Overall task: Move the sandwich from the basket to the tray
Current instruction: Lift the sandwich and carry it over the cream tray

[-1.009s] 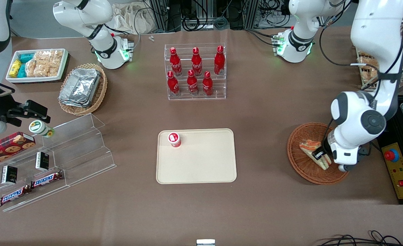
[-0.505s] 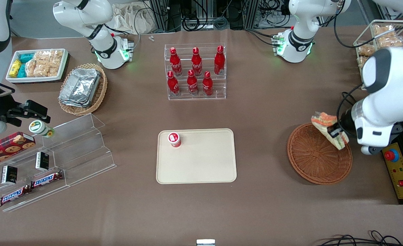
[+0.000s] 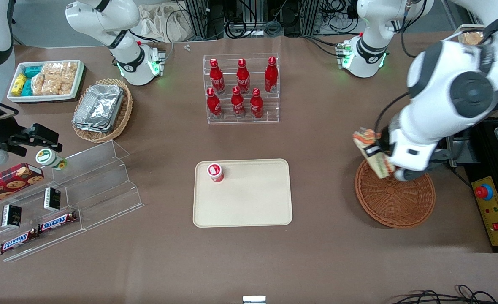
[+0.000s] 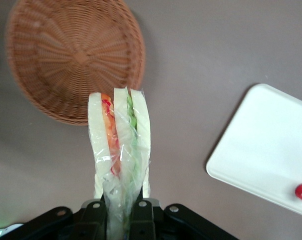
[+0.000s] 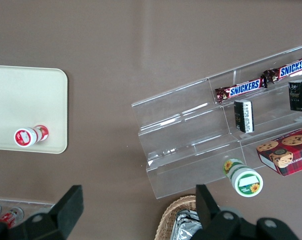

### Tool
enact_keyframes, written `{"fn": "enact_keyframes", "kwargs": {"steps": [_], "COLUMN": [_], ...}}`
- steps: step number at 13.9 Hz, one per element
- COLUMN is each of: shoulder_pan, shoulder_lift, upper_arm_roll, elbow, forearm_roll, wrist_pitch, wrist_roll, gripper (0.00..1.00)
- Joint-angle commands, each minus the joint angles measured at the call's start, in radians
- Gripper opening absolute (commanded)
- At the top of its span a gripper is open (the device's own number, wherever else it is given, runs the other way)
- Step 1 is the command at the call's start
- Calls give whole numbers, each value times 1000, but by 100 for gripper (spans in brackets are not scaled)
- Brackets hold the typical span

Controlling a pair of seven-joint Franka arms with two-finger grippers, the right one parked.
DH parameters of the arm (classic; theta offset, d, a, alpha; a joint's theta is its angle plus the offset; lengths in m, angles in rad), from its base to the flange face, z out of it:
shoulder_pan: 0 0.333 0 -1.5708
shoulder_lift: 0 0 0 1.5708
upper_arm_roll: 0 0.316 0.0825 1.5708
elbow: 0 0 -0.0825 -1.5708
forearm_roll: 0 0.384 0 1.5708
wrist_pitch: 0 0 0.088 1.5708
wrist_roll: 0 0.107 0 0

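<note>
My left gripper (image 3: 377, 153) is shut on the sandwich (image 3: 370, 148), a plastic-wrapped wedge of white bread with orange-red and green filling (image 4: 120, 145). It holds the sandwich in the air above the rim of the round reddish-brown basket (image 3: 394, 198) on the side toward the tray. The basket is empty in the left wrist view (image 4: 73, 55). The beige tray (image 3: 249, 198) lies on the table toward the parked arm's end from the basket; one of its corners shows in the left wrist view (image 4: 265, 150). The fingers (image 4: 143, 212) clamp the wrapper.
A small red-and-white cup (image 3: 215, 172) stands on the tray. A clear rack of red bottles (image 3: 241, 88) stands farther from the front camera than the tray. A yellow box with a red stop button (image 3: 484, 192) sits beside the basket. Clear snack shelves (image 3: 76, 190) stand toward the parked arm's end.
My gripper lifted the sandwich out of the basket, then carried it up and toward the tray; it now hangs over the basket's rim nearest the tray.
</note>
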Motion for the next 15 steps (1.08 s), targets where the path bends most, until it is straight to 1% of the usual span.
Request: {"fn": "enact_keyframes", "kwargs": {"steps": [1,3,6,7,9,11,13,15], "shoulder_pan": [-83,-172,-231,-251,-260,-286,-311,-315], "shoulder_lift": [58,115,187,200,266,330,387,436], "upper_arm_roll": [-9,-9,-21,-22,-26,-41,-41,-41], "elbow": [28,51,78,77,78,80,77,74], "forearm_roll": [34,80,71,71,68,88,143,177], "wrist_pitch": [6,6,72,116,205,331,466,535], "wrist_roll": [-2,1,-2,-5,-2,1,-8,-13], "gripper": [0,0,0,0,0,0,0,0]}}
